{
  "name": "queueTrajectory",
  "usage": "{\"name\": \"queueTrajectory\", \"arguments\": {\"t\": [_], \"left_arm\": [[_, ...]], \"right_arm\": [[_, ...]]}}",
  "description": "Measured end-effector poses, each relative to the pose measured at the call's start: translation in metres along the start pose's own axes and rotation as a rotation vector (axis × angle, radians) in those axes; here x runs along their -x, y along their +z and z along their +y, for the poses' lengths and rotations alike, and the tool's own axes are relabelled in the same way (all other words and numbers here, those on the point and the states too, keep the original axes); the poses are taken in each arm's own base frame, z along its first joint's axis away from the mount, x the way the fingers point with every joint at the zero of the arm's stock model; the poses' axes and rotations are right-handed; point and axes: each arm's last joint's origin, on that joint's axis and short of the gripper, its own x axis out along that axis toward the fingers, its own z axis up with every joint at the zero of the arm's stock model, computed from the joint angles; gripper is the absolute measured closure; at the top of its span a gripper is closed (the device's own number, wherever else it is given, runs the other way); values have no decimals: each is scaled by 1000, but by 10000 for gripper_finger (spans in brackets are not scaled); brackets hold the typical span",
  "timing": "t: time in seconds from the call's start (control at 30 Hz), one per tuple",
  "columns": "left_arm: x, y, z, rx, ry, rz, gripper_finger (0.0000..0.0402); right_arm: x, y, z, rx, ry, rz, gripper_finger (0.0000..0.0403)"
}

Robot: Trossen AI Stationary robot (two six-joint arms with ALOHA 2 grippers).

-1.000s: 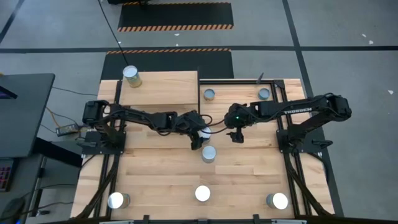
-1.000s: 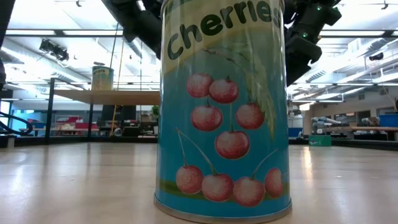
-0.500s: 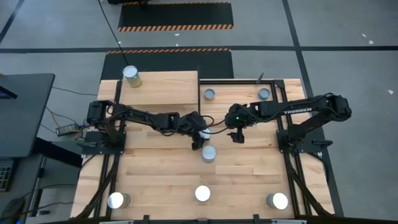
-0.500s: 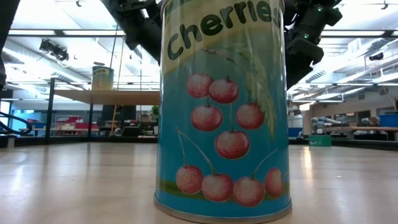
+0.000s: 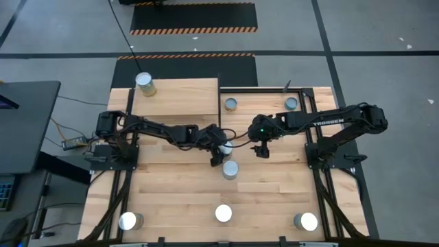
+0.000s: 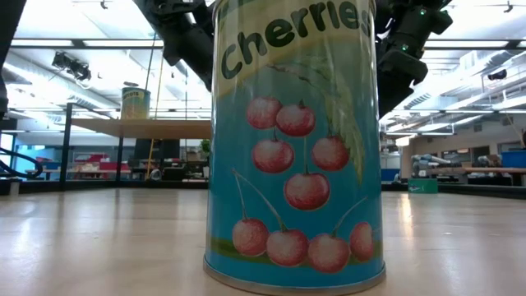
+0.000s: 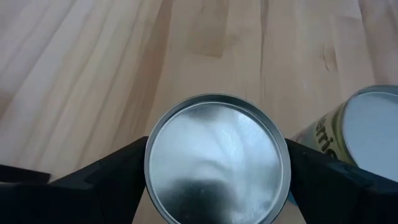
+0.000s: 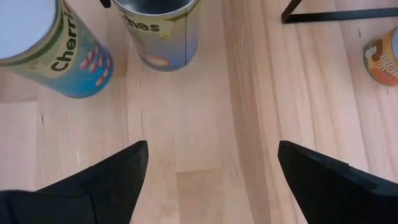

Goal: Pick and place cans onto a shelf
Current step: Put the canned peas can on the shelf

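The left gripper [image 7: 216, 186] jaws flanked a can [image 7: 216, 160] at mid-counter [image 5: 178, 199]; the right gripper [image 8: 211, 180] hovered with jaws spread

Two black jointed arms, white lettering and a green light on the right arm [image 5: 322, 123].

The high view looks straight down on the whole table [image 5: 171, 185]. The low view sits at tabletop level, very near one cherry can [image 6: 294, 148], facing the room. Each wrist view looks down past its own fingers [image 7: 112, 180], close to the wood. Both wrist views share the can [image 8: 53, 53] beside the left gripper [image 7: 217, 174].
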Motion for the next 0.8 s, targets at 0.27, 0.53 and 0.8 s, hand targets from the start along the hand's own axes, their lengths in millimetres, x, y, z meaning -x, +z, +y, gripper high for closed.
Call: {"name": "queueTrajectory", "arguments": {"t": [0.27, 0.53, 0.8], "left_arm": [[0, 1, 0, -12, 3, -2, 80], [64, 23, 4, -57, -9, -46, 78], [192, 34, 25, -50, 37, -185, 77]], "right_arm": [[7, -2, -1, 1, -25, 1, 35], [24, -3, -2, -4, -28, -54, 35], [23, 1, -2, -14, -29, -92, 35]]}}
